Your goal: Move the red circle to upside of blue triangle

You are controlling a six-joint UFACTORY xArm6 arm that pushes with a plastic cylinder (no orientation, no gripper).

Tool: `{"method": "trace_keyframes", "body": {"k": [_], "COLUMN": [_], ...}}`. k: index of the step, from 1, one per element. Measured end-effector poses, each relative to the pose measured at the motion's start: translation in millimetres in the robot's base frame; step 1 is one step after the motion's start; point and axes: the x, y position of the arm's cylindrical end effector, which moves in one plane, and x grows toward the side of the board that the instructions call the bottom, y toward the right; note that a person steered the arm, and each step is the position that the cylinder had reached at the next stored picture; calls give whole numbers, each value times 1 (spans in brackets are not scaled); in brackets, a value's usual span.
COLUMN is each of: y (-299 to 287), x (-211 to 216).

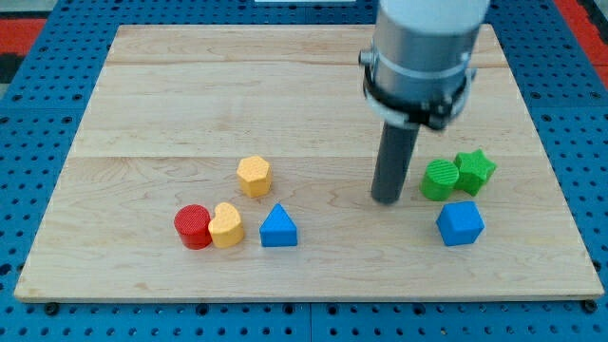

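Camera view, single frame. Light wooden board (142, 114) with plank seams, lying on a blue perforated table (38, 171).

Block count: seven in total. Red: one. Yellow: two. Blue: two. Green: two.

Group at the view's lower left, four blocks:
- red circular plastic block (193, 226), furthest toward the view's left, touching the yellow heart-shaped block (226, 225) on its right side.
- blue triangular block (278, 227), just to the right of the heart, a narrow gap between them; all three sit in a rough row.
- yellow hexagonal block (254, 176), above the gap between heart and triangle, apart from both.

Group at the view's right, three blocks:
- green round block (441, 180) touching the green star-shaped block (474, 172) on its right.
- blue cube-like block (461, 223), just below the two green ones, apart from them.

Arm: grey cylindrical housing (422, 57) enters from the view's top, with the dark rod below it. My tip (386, 199) rests on the board just left of the green round block, close beside it; contact cannot be judged. It holds nothing, being a plain rod. It is well apart from the red circle and the blue triangle, which lie to its left.

Task status: red circle sits left of the blue triangle, level with it, the heart between them.
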Motion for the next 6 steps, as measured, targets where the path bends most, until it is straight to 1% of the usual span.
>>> {"method": "trace_keyframes", "body": {"k": [1,2,3,4,5,6], "y": [-27,-90,-156,-203,-240,-239], "x": [62,77,61,43,23,-7]}}
